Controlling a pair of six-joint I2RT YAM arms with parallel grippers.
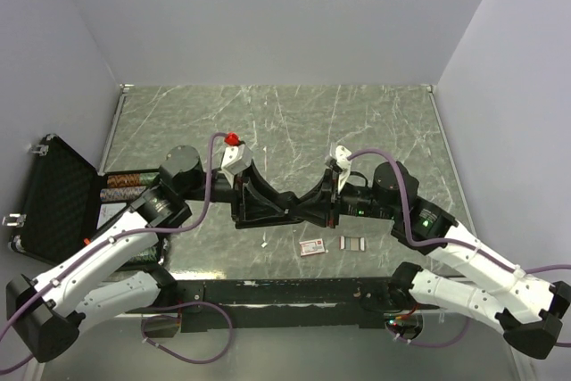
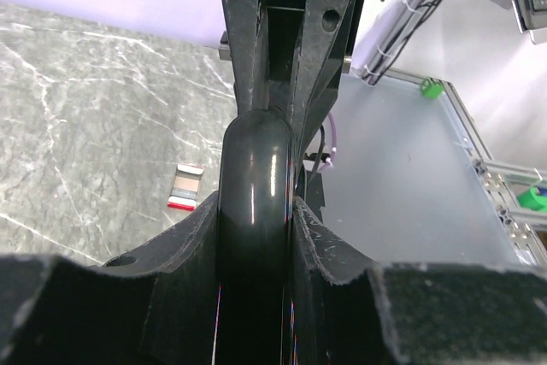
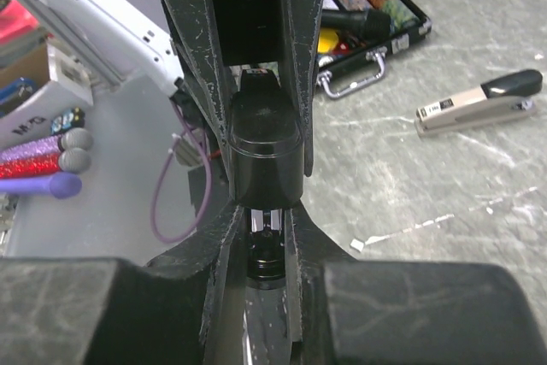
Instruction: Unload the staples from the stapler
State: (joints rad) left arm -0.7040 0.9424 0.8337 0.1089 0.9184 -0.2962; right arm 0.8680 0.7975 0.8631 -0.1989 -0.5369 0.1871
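Step in hand, as we judge it: emptying the magazine. The black plastic stapler point(image 1: 285, 205) hangs above the grey marbled table point(image 1: 294, 122), hinged open into a shallow V at the middle of the scene.

Left gripper point(image 1: 245, 186): narrow, clamped on the left limb of the V; in its wrist view a glossy rounded black body sits tight between the fingers.

Right gripper point(image 1: 332, 195): narrow, clamped on the right limb; in its wrist view a black block fills the gap between the fingers.

Silver-grey metal staple strips point(image 1: 354, 243) lie in an open box tray on the table, near of the stapler and below the right gripper, apart from both grippers. A small red-and-white box point(image 1: 313, 247) lies just left of them.

So the strips do not show that any staples are out of the stapler. We cannot tell whether the magazine holds any; a bright sliver shows in the right wrist view, too small to read.

Next move calls for looking into the open channel, then tipping out any staples or setting the stapler down away from the strips.

Also noted: a beige-and-black stapler point(image 3: 479, 104) on the table; a black carry case point(image 1: 53, 198) at far left.
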